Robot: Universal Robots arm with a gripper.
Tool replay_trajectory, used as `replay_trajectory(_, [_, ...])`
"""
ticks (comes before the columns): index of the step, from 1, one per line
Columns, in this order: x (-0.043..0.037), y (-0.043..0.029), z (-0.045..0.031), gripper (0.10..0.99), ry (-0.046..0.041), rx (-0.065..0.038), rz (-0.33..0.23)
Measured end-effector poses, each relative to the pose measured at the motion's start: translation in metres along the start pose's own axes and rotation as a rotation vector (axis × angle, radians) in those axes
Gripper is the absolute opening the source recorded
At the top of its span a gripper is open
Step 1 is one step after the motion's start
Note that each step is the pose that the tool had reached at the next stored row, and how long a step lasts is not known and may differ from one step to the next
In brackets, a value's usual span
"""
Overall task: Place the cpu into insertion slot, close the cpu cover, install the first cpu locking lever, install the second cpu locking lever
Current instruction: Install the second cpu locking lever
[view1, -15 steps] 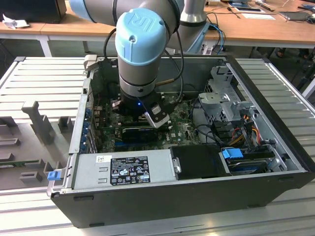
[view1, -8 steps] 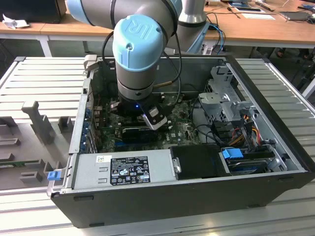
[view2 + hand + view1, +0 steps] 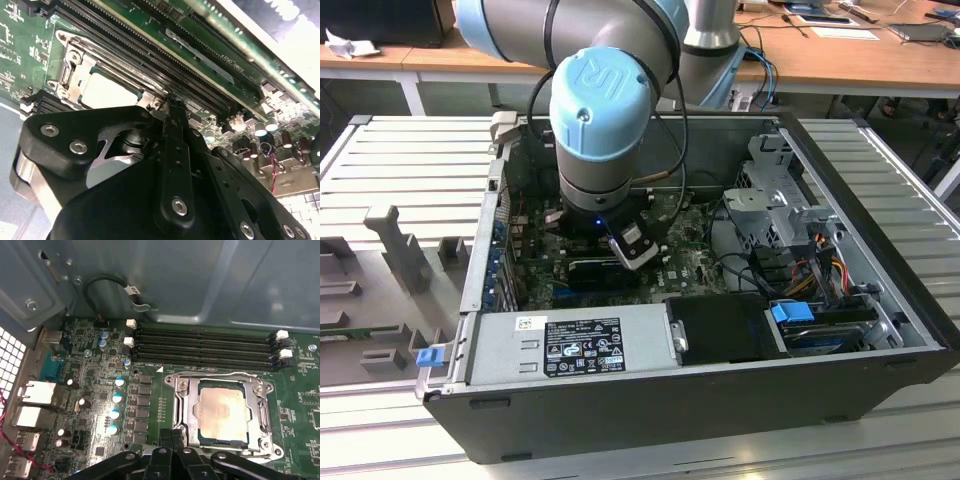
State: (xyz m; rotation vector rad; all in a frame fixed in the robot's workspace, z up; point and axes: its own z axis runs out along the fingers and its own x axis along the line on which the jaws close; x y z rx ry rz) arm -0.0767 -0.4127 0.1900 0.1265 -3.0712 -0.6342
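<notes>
- The cpu [image 3: 223, 413] sits in the insertion slot [image 3: 223, 385]; the cpu cover [image 3: 186, 412] lies closed over it.
- Tool [image 3: 171, 437], fingers together and empty, at the slot's edge; levers judged pending.

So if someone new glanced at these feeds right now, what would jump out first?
First, the big blue-capped arm plunging into the open computer case in the exterior view. Next, in the first wrist view, the cpu lying in the insertion slot with the cpu cover down around it. The gripper sits right at the socket's edge, fingers together.
</notes>
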Motion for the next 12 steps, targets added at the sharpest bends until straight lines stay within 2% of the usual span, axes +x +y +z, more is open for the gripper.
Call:
replay_trajectory(1, [0.0001,-0.0003,0.0003,0.106,-0.0001,-0.004,0.0])
replay_trajectory(3, [0.0,0.001,-0.0028,0.106,-0.0003,-0.005,0.0])
replay_trajectory(9, [-0.0002,0.009,-0.021,0.106,-0.0002,-0.005,0.0])
replay_trajectory(12, [-0.0002,0.0091,-0.0212,0.106,-0.0004,-0.005,0.0])
